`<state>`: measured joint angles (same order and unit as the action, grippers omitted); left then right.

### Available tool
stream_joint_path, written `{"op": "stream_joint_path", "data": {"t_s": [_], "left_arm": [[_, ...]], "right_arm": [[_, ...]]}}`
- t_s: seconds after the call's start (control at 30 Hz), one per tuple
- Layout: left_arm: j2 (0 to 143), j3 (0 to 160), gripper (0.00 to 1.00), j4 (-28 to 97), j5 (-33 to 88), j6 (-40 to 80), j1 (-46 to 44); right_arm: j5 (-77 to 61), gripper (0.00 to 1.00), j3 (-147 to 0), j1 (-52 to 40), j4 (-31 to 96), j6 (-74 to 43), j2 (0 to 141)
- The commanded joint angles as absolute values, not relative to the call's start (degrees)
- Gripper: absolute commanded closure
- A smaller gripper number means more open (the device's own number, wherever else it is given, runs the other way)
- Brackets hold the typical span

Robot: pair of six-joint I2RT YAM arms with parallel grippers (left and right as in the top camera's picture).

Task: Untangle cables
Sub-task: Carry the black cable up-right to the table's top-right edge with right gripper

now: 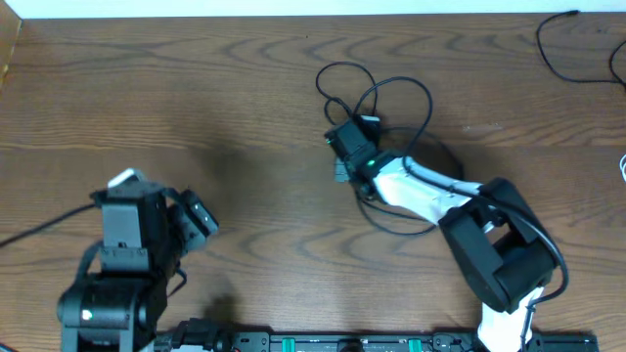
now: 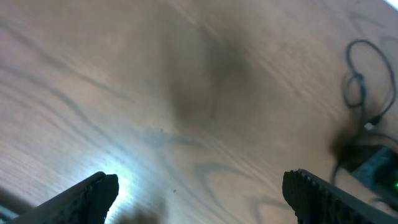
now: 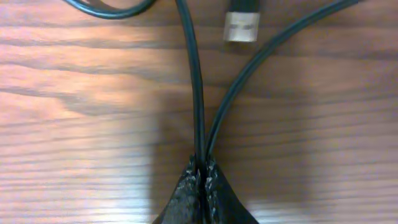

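The right gripper is pinching two black strands between its fingertips, which are pressed tightly together with the strands meeting right at the tips. From that pinch the strands are fanning apart across the table, one running nearly straight ahead and the other slanting off to the right. A small metal plug is lying flat on the wood between them, just beyond the fingers. In the overhead view these strands are forming a loose bunch of loops near the table's middle, a little toward the far edge, with part of it trailing back under the right arm. A second cable is curving along the far right corner, well apart from the bunch, and a bit of white cord is showing at the right edge. The left gripper is hovering near the front left corner with its fingers spread wide and nothing between them, only bare wood below, and the loops are showing blurred off to its right.
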<state>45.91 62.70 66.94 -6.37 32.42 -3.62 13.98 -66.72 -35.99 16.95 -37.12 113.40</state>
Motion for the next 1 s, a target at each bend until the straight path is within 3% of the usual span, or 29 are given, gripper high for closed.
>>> {"op": "stream_joint_path", "data": {"t_s": [0.0,0.17,0.57,0.97], "left_arm": [[45.2,60.4,0.09,67.1,-7.1,34.6,-3.4],[45.9,60.1,0.09,67.4,-7.1,34.6,-3.4],[46.0,60.1,0.09,67.4,-7.1,34.6,-3.4],[46.0,60.1,0.09,67.4,-7.1,34.6,-3.4]], "right_arm": [[13.0,0.99,-66.7,-31.5,17.8,-25.4,109.9],[8.4,0.99,-70.7,-24.0,19.3,-14.6,103.4],[3.0,0.99,-94.4,-9.6,32.8,-3.9,101.2],[0.5,0.99,-101.6,-0.6,20.2,-2.8,104.1]]}}
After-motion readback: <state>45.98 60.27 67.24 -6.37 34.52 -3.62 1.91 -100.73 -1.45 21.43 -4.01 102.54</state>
